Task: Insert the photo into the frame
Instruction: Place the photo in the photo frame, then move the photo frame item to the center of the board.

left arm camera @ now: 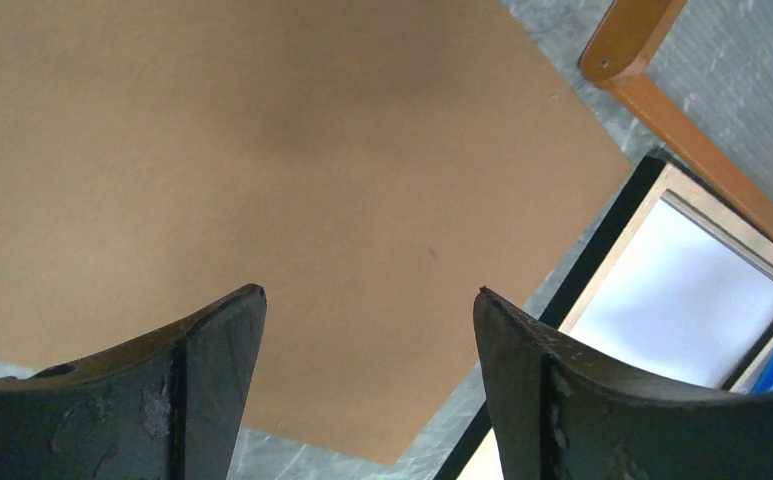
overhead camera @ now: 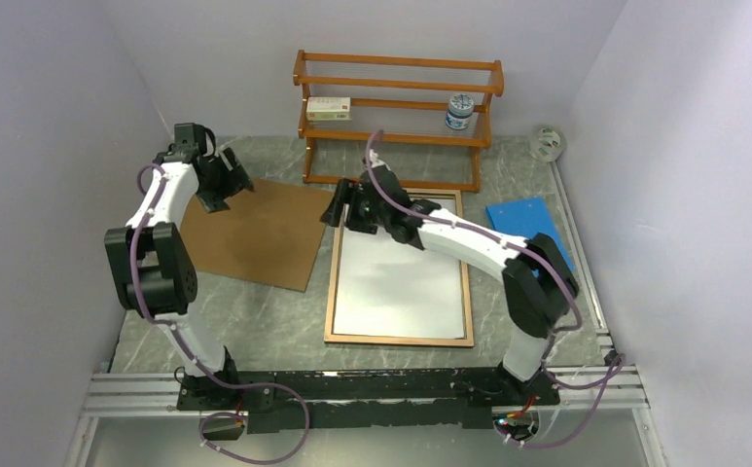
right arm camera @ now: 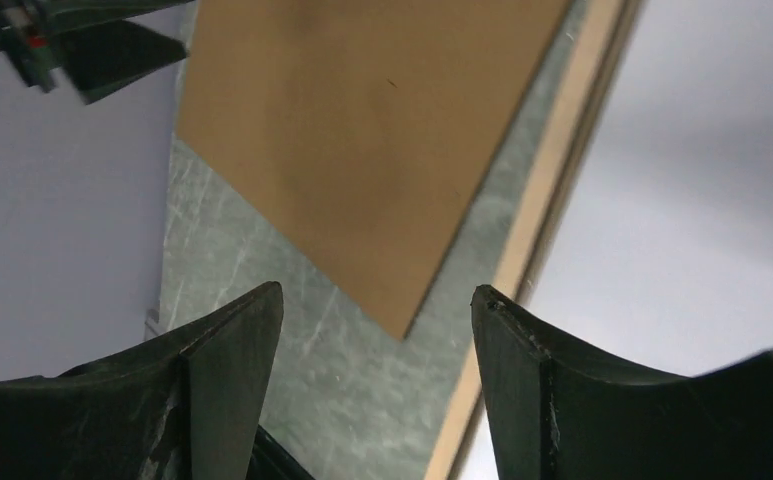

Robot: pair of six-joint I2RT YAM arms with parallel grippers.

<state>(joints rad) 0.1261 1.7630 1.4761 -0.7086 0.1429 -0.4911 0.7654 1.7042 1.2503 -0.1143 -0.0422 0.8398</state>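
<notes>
The frame (overhead camera: pixel 399 341) lies flat mid-table, its light wood border around the photo (overhead camera: pixel 401 287), which shows plain white. My right gripper (overhead camera: pixel 342 209) hovers open over the frame's far-left corner. In the right wrist view its jaws (right arm camera: pixel 377 290) straddle a corner of the brown board, with the frame's border (right arm camera: pixel 542 210) and the photo (right arm camera: pixel 702 180) just to the right. My left gripper (overhead camera: pixel 224 190) hangs open and empty over the far edge of the brown board (overhead camera: pixel 255 233). In the left wrist view its jaws (left arm camera: pixel 370 292) stand above the board (left arm camera: pixel 262 150), with the frame (left arm camera: pixel 622 250) and photo (left arm camera: pixel 682 300) at right.
A wooden rack (overhead camera: pixel 396 107) stands at the back holding a small box (overhead camera: pixel 328 108) and a jar (overhead camera: pixel 459 112). A blue sheet (overhead camera: pixel 527 224) lies right of the frame, a tape roll (overhead camera: pixel 547 143) in the far right corner. Walls enclose three sides.
</notes>
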